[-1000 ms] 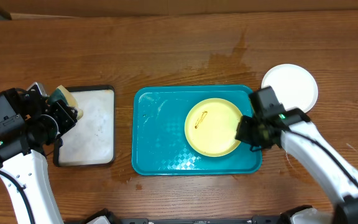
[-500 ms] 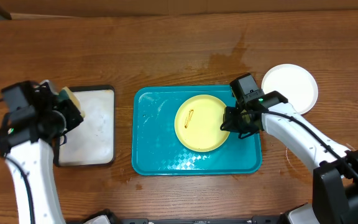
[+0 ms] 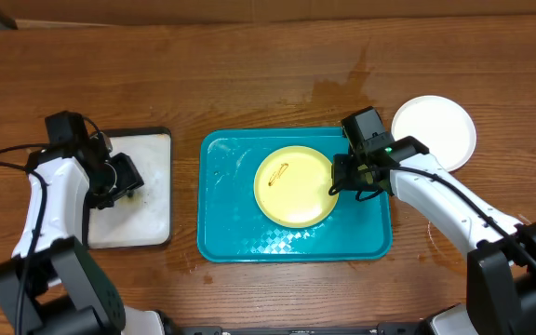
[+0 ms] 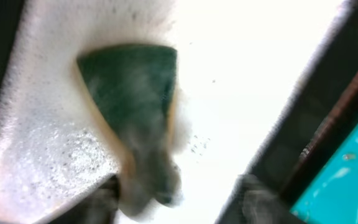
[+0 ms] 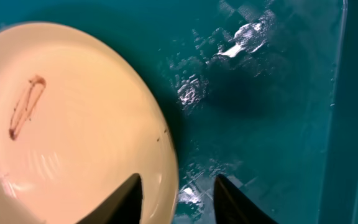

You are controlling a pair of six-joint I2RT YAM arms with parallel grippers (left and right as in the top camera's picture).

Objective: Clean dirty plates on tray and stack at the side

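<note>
Right wrist: yellow plate (image 5: pixel 73 124) at the jaws
Its rim sat between the right gripper's (image 5: pixel 178 182) jaws, which stood apart, on the blue tray (image 5: pixel 278 124).

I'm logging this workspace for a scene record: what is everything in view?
table: one, brown wood, under everything.
tray: one, turquoise, centre.
yellow plate: one, pale yellow, brown smear, on the tray.
white plate: at least one, white, right of the tray.
small tray: one, black rim, white surface, left.
sponge: one, green, on the small tray.
left gripper: one, black, over the small tray, fingers apart.
right gripper: one, black, fingers apart astride the yellow plate's rim.
</note>
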